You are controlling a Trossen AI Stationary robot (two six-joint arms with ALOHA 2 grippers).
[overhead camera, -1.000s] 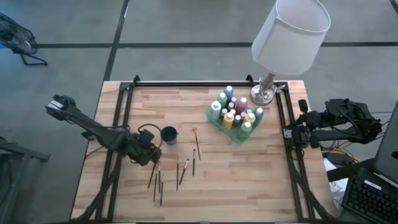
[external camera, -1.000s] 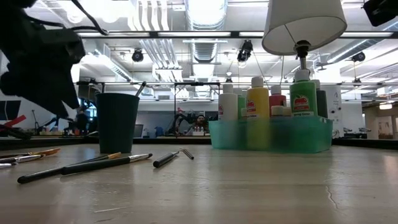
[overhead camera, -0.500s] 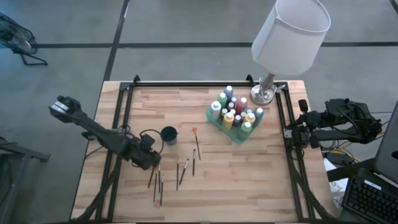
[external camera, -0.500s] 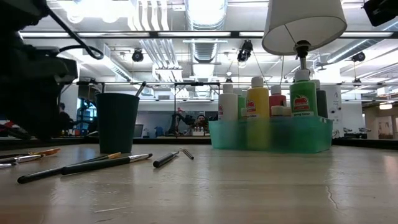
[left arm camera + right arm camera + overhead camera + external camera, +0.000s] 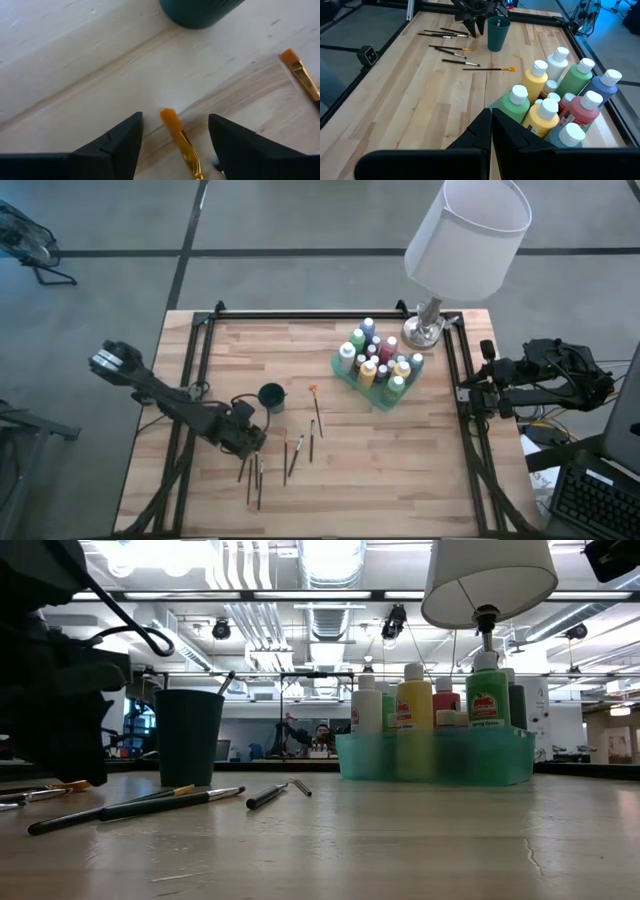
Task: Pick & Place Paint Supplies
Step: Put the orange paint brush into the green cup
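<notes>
Even overhead light, soft shadows; low view blown out by ceiling strip lights [image 5: 325,555], near tabletop blurred; left wrist view soft.

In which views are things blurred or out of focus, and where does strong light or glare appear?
Low view: the left gripper is a dark, unfocused mass near the lens, the green tray looks soft, and ceiling lights glare overhead. Left wrist view: the orange-tipped brush between the open fingers and the dark green cup are slightly soft. High view: evenly lit; the lamp shade is brightest.
</notes>
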